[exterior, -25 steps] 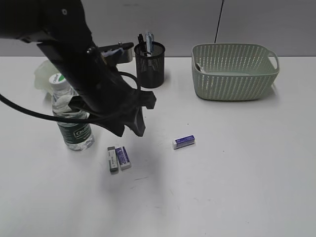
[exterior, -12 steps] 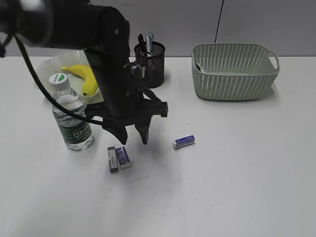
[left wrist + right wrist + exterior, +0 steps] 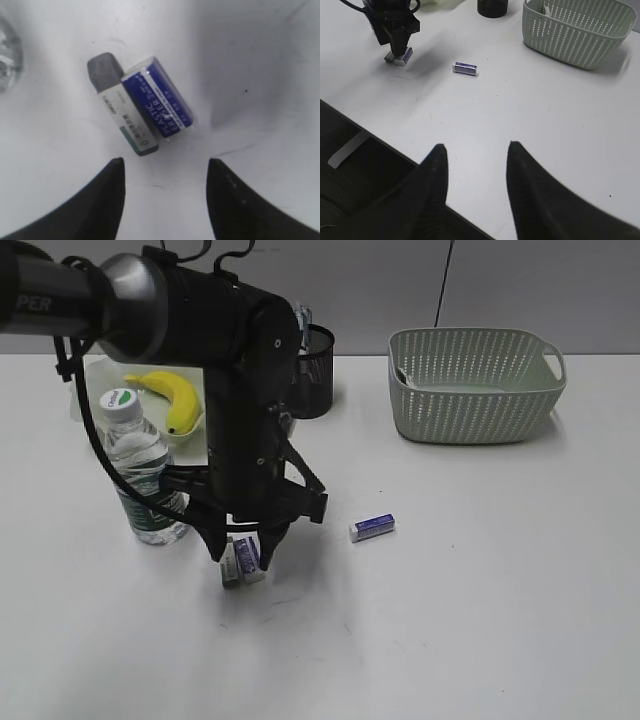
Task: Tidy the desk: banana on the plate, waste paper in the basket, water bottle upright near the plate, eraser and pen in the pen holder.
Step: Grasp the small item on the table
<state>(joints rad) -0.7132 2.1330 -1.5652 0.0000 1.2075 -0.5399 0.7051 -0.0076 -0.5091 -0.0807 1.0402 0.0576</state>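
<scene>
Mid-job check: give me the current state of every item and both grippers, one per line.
Yellow banana: lying on the pale green dish.
Clear water bottle: upright, capped.
Blue-sleeved eraser: flat on the desk, touching the grey-tipped eraser.
Third blue eraser: lying apart, alone.
Black mesh pen holder: upright, partly hidden.
Sage-green basket: upright.
Left gripper: open, above the eraser pair.
Right gripper: open, holding nothing.

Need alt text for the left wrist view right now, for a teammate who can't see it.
Two erasers lie side by side and touching on the white desk: a grey-tipped eraser and a blue-sleeved eraser. The open left gripper hangs just above them, holding nothing.
</scene>
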